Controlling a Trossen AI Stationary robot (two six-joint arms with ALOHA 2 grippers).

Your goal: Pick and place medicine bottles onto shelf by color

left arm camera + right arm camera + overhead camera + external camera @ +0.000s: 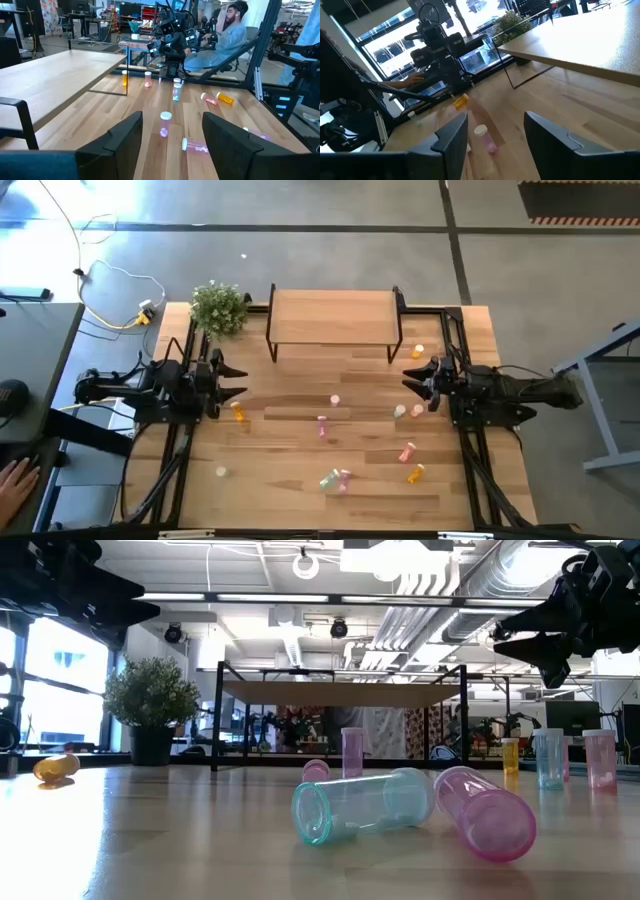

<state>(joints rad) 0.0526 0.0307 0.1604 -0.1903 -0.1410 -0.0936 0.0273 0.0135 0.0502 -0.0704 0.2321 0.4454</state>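
High view: both my grippers, left gripper (236, 379) and right gripper (410, 377), hang released over the desk (300, 480); shelf (332, 316) bare. I'd descend squarely over an upright pink bottle (335, 400), clenching gently.

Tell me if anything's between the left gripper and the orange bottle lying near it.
Nothing visible blocks it. In the high view the left gripper, jaws open, sits just behind the orange bottle, with only bare tabletop between them. The shelf and potted plant stand off to the far side.
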